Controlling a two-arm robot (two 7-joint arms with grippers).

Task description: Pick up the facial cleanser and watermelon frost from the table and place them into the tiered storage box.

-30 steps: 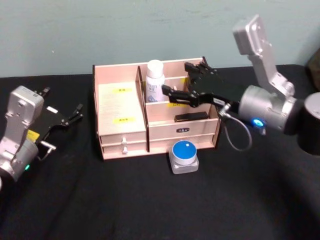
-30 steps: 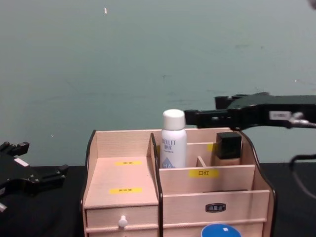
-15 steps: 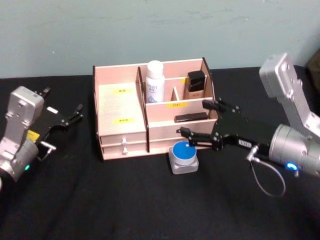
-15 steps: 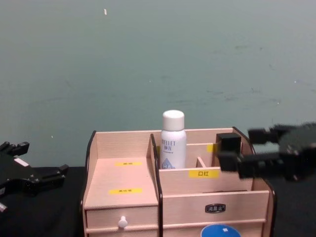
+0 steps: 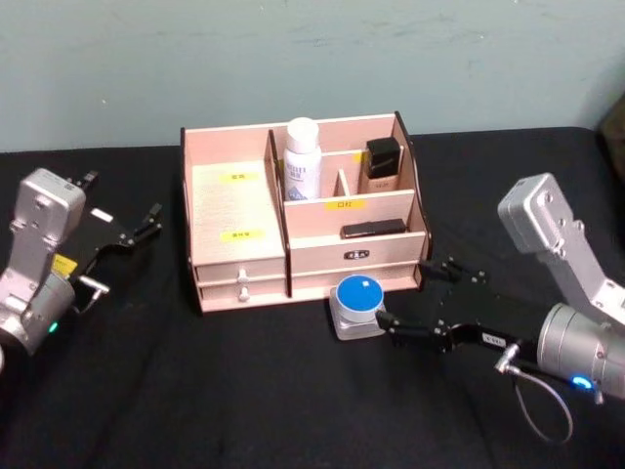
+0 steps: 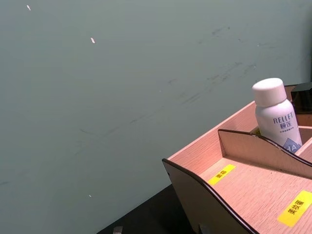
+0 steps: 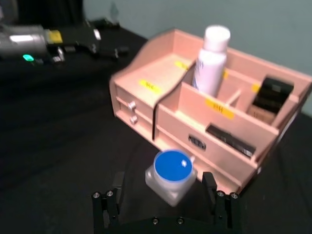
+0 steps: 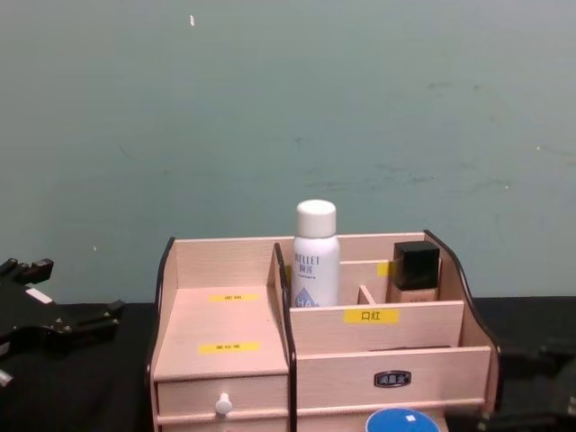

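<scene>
The tiered storage box (image 5: 239,210) (image 8: 225,315) (image 7: 146,73) (image 6: 253,185) stands at the middle back of the black table. A white bottle (image 5: 303,156) (image 8: 316,256) (image 7: 210,61) (image 6: 275,117) stands upright in a rear compartment. A small black-capped bottle (image 5: 382,164) (image 8: 416,270) (image 7: 271,97) stands in the back right one. I cannot tell which is the facial cleanser or the watermelon frost. My right gripper (image 5: 405,291) (image 7: 163,209) is open, low over the table by the box's front right corner. My left gripper (image 5: 122,200) (image 8: 72,288) is parked open at the left.
A blue-lidded jar (image 5: 358,305) (image 7: 171,175) (image 8: 402,421) sits on the table against the box's front, just ahead of my right fingertips. A flat black item (image 5: 373,230) (image 7: 229,139) lies in the front right compartment. Bare black tabletop (image 5: 244,391) spreads in front.
My right gripper has drawn back from the box's back right compartment, leaving the black-capped bottle there, and dropped low over the table beside the blue-lidded jar. The left arm has not moved.
</scene>
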